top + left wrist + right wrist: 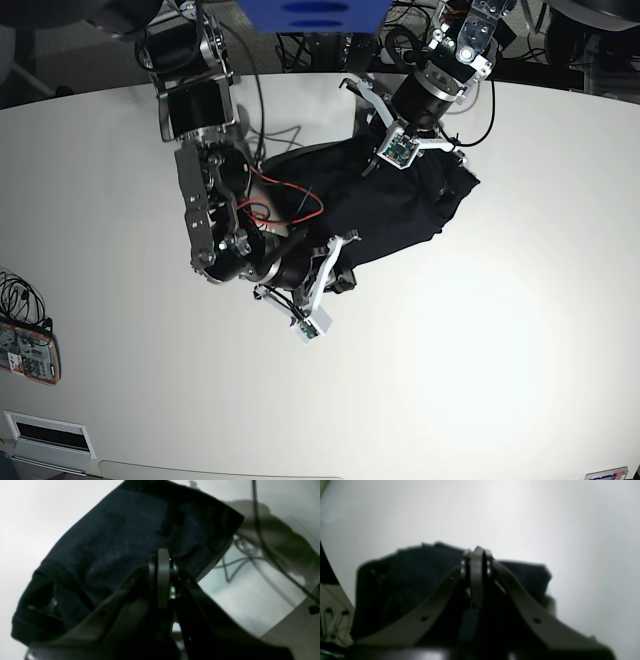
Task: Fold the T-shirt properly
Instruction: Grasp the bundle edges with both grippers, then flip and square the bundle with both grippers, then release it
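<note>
My left gripper [163, 555]: jaws closed, black cloth bunched round them; grip on T-shirt likely but not certain.
My right gripper [477, 552]: jaws closed, dark cloth gathered at tips; same doubt.
T-shirt [385, 215], qty 1: plain black, matte, crumpled, stretched betw. both grippers, resting on white table [480, 350].
Arms: 2.
Cables, red & black, by right arm [215, 200]. Small item at table's edge, unclear.

T-shirt [390, 205] on table [520, 330] | between left arm [440, 70] and right arm [215, 200]
</note>
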You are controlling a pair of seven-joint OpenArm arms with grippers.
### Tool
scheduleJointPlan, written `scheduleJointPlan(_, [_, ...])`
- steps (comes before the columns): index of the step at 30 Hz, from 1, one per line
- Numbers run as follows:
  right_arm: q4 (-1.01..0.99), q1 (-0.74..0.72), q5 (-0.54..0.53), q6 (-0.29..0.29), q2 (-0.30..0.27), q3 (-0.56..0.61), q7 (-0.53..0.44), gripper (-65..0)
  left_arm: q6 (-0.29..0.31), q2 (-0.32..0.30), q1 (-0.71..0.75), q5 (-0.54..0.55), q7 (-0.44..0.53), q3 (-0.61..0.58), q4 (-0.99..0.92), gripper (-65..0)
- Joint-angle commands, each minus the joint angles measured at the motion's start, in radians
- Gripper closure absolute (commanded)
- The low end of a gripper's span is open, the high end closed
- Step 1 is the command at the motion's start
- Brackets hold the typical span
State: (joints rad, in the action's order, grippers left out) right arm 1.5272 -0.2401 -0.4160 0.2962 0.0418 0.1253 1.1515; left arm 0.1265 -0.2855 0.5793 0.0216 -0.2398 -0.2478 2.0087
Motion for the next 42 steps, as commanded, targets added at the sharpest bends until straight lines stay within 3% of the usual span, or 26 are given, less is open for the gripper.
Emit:
scheduleJointPlan(1, [-0.006, -0.064, -0.017, 0.001, 0.007, -0.002, -0.054, 0.0, -0.012, 0.001, 0.008, 0.007, 0.017, 0.003, -0.001, 0.0])
scheduleJointPlan(5, [-0.081, -0.092, -0.017, -0.001, 0.007, 0.027, -0.123, 0.0, -0.018, -0.002, -0.003, 0.007, 0.017, 0.003, -0.049, 0.0])
scheduleJointPlan(10, [-0.196, -0.173, -0.017, -0.001, 0.007, 0.104, -0.143, 0.0, -0.027, 0.001, -0.020, 0.007, 0.017, 0.003, -0.133, 0.0])
scheduleJointPlan(17, [-0.471, -0.256, -0.017, -0.001, 0.007, 0.218, -0.256, 0.0, -0.040, -0.002, -0.032, 0.007, 0.017, 0.003, -0.157, 0.0])
scheduleJointPlan(23, [-0.647, -0.316, -0.014, -0.001, 0.005, 0.339, -0.310, 0.0, -0.040, 0.002, -0.028, 0.007, 0.017, 0.069, -0.187, 0.0])
scheduleJointPlan(29, [-0.566, -0.310, 0.111, 0.002, -0.044, 0.363, -0.273, 0.0, -0.040, 0.002, -0.031, 0.007, 0.017, 0.150, -0.188, 0.0])
scheduleJointPlan(35, [-0.397, -0.262, 0.116, 0.004, -0.124, 0.423, -0.184, 0.0, -0.038, -0.002, -0.037, 0.007, 0.018, 0.301, -0.190, 0.0])
scheduleJointPlan(42, [-0.164, -0.083, 0.116, 0.004, -0.153, 0.428, -0.132, 0.0, -0.038, -0.002, -0.111, 0.005, 0.015, 0.377, -0.194, 0.0])
